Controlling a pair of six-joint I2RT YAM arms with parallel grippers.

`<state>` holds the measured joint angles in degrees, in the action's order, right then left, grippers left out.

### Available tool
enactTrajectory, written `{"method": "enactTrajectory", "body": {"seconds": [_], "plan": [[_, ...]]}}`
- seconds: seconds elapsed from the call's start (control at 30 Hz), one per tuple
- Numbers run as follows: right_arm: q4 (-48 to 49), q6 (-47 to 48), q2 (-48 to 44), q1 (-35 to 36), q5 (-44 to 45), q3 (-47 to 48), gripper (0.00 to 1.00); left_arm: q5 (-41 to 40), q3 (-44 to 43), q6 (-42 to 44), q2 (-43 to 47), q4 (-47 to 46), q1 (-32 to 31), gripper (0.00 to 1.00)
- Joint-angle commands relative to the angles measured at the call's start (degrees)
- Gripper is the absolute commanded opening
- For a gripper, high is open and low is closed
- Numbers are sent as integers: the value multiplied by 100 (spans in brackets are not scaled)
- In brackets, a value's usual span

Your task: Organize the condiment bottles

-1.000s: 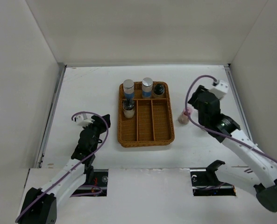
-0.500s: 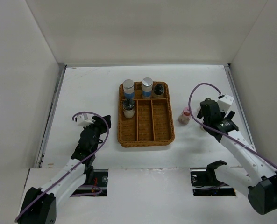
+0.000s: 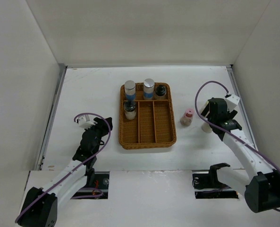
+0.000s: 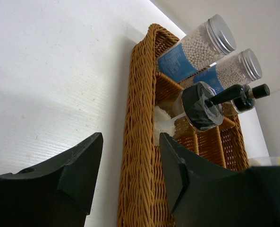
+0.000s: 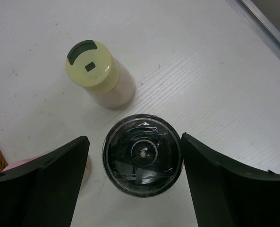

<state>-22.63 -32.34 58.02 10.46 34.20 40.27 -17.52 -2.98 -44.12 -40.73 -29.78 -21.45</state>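
The brown wicker tray [image 3: 170,137] holds two blue-labelled silver-capped bottles [image 3: 129,89] [image 3: 148,88], a black-topped one [image 3: 161,91] and a black-headed grinder [image 3: 129,110]. A pink-topped bottle [image 3: 188,117] stands on the table right of the tray. My right gripper [image 5: 135,139] is open and straddles a black-capped bottle [image 5: 142,161] from above; its right finger is at the cap's edge and the left one stands clear. A yellow-topped bottle [image 5: 97,73] stands just beyond. My left gripper [image 4: 130,142] is open left of the tray with nothing between its fingers.
White walls enclose the table on three sides, and a metal rail [image 3: 240,101] runs along the right edge close to my right arm. Two of the tray's three long front compartments [image 3: 154,124] hold nothing. In the left wrist view, the tray's wicker rim [image 4: 142,142] shows beyond the left fingers.
My right gripper opened wider. It moved right, over the black-capped bottle. The left arm has not moved.
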Motion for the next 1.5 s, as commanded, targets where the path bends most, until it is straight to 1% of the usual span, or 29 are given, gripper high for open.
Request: {"method": "enactTrajectory", "body": {"seconds": [0.0,0.23,0.3,0.37,0.47,0.5,0.6,0.7,0.8,0.9,1.0,1.1,1.2,1.27,1.37,1.47], "plan": [[453,8,8,-110,-185,-37,84,-24,123,0,-14,-274,-21,49],[470,-9,306,-215,-308,-11,84,-24,123,9,12,-274,-21,49],[514,-18,377,-215,-308,-2,82,-24,123,9,12,-274,-21,49],[541,-18,394,-215,-317,-2,77,-24,123,9,12,-274,-21,49],[541,-36,255,-198,-265,-10,61,-24,123,17,4,-274,-21,49],[523,-36,149,-189,-212,-11,58,-24,123,17,-5,-274,-21,49],[235,-62,-281,-41,-71,121,54,-32,114,17,-31,-274,-21,49],[-301,-89,-720,363,157,471,53,-32,114,17,-40,-274,-12,49],[-750,-97,-994,951,351,937,53,-32,114,17,-31,-274,-12,49],[-971,-325,-977,1820,360,1368,53,-32,114,17,-5,-274,5,49],[-936,-554,-653,2805,421,1799,53,-32,122,26,39,-256,40,49],[-665,-660,-161,3650,474,2186,53,-32,123,26,56,-239,49,49],[54,-634,497,4422,352,2519,53,-32,123,26,56,-230,76,49],[529,-564,963,4749,220,2713,53,-41,123,26,74,-221,119,48],[1110,-423,1640,4969,-52,2959,53,-94,131,26,153,-186,190,48],[1454,-274,2361,5110,-386,3363,52,-173,140,26,267,-37,216,48]]}}
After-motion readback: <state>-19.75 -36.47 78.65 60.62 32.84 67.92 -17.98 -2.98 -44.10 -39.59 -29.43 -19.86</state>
